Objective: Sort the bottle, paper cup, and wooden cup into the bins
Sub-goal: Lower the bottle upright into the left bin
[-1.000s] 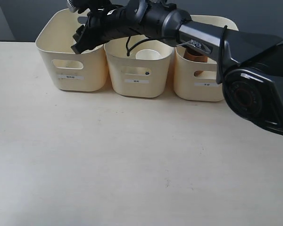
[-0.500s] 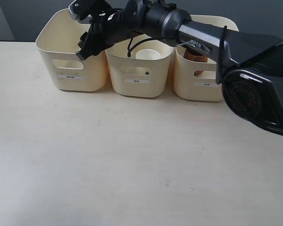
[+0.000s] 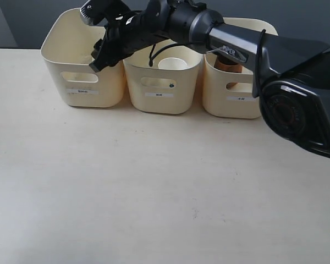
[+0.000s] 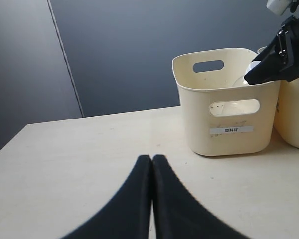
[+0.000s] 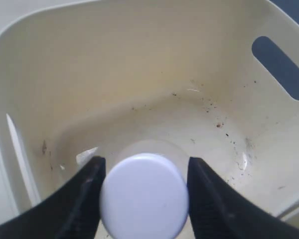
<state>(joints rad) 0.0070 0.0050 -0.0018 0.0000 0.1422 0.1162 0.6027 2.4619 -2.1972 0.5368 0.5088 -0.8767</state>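
Cream bin [image 5: 139, 74] beneath, right hand [image 5: 145, 165] part-open, seemingly clamping bottle [image 5: 144, 204]

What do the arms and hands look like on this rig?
Right arm: glossy black and dark grey tube links, white PIPER lettering, a big round joint housing and a thin black cable looping off it. Right hand: black, two broad flat fingers. Left hand: two black fingers tapering to rounded tips; its arm is out of view.
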